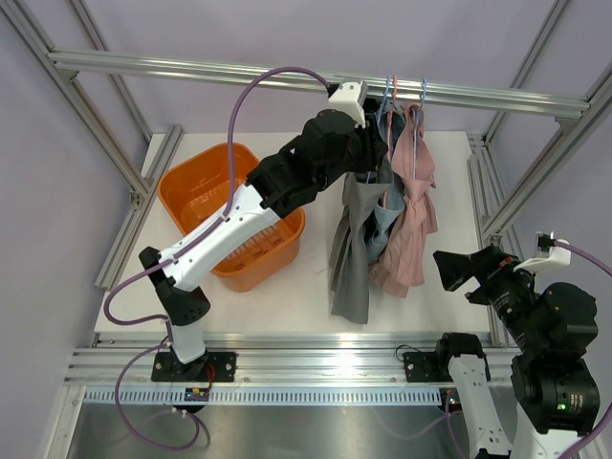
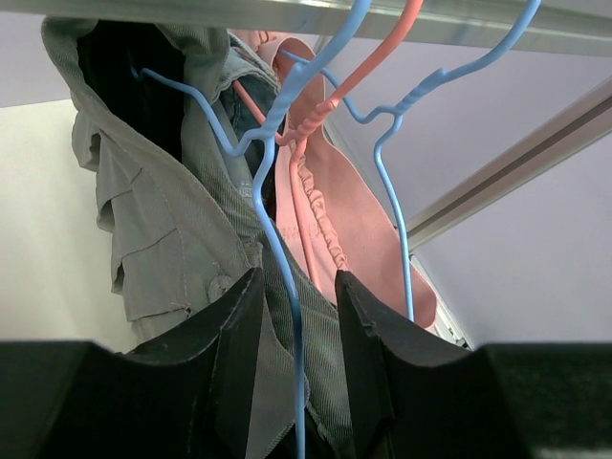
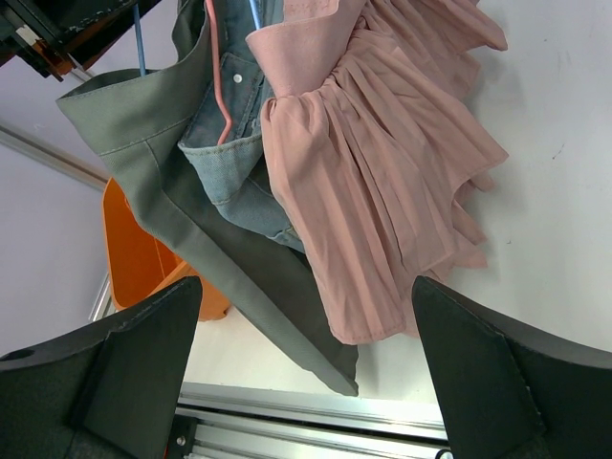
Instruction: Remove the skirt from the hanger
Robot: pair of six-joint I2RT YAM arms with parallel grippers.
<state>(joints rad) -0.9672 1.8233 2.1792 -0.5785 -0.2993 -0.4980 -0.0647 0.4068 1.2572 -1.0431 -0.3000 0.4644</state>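
The left end effector (image 2: 298,292) was up at the rail (image 1: 497,98), its fingers apart on either side of a blue hanger (image 2: 278,249) wire, against a gray garment (image 2: 163,239). The pink skirt (image 3: 382,191) hung just beside that garment, its hem down by the counter (image 1: 454,182). The right end effector (image 3: 306,296) sat a little lower, fingers wide apart and empty.

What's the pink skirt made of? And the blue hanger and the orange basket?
The pink skirt looks like thin, matte cloth: it hangs in soft pleats. The blue hanger looks like coated wire, thin and twisted at its neck. The orange basket looks like glossy moulded plastic, with slotted walls.
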